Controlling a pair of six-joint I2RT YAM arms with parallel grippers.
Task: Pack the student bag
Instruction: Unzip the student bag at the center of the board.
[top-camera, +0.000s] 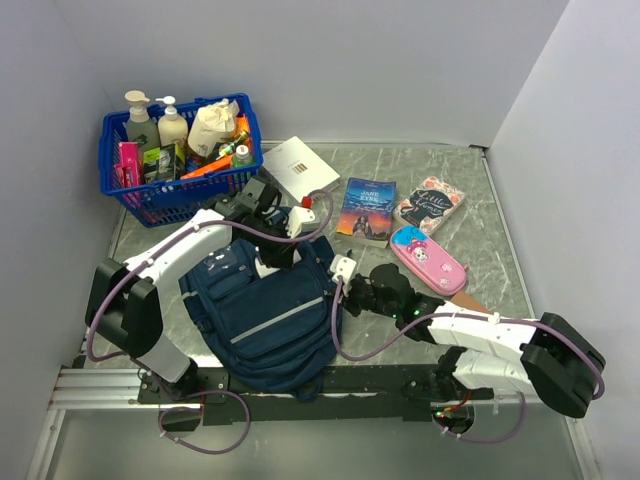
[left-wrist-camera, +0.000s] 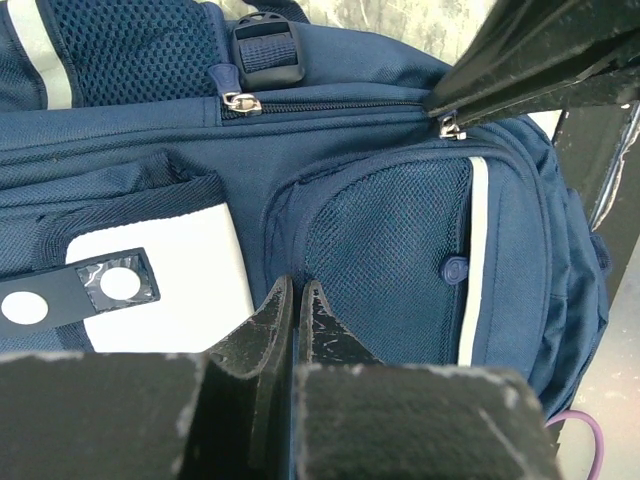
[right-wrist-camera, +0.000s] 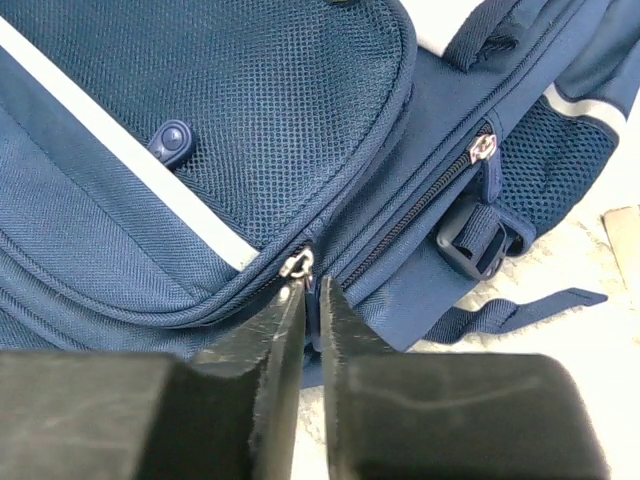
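1. Where the student bag (top-camera: 270, 320) lies on the bench (top-camera: 490, 240) between the arm bases, the left arm (top-camera: 170, 255) hides its far edge from me.
2. Both arms bend low and inward over it.
3. Left gripper (left-wrist-camera: 298, 285): fingers pressed together. I can't tell if fabric is caught.
4. Right gripper (right-wrist-camera: 308, 285): nearly closed, pinching the zip pull (right-wrist-camera: 297, 264).
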